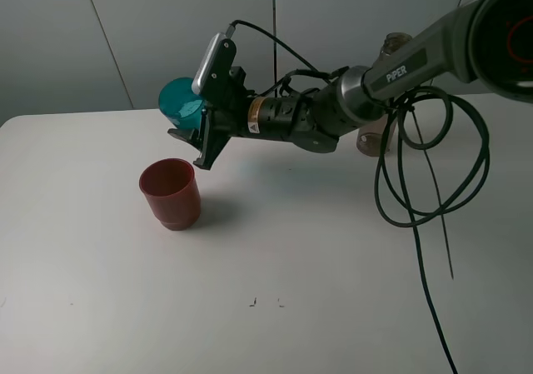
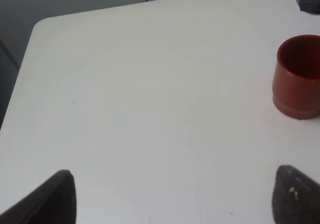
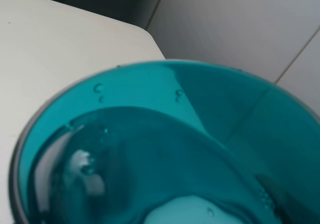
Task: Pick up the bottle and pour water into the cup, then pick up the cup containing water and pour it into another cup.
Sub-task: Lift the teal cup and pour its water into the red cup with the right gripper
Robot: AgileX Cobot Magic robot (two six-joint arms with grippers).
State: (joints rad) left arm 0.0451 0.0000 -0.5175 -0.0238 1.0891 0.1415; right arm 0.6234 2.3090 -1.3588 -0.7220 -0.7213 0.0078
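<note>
White surface [image 1: 275, 257] lies under the right arm [image 1: 400, 70], which reaches across and half hides the bottle [image 1: 372, 137] parked behind it. Squat red-brown cup [image 1: 171, 192] stands upright as receiver. Right jaws clamp the teal cup [image 1: 179, 101], tipped sideways above and beyond it, seemingly to pour; left jaws stand apart, idle.
</note>
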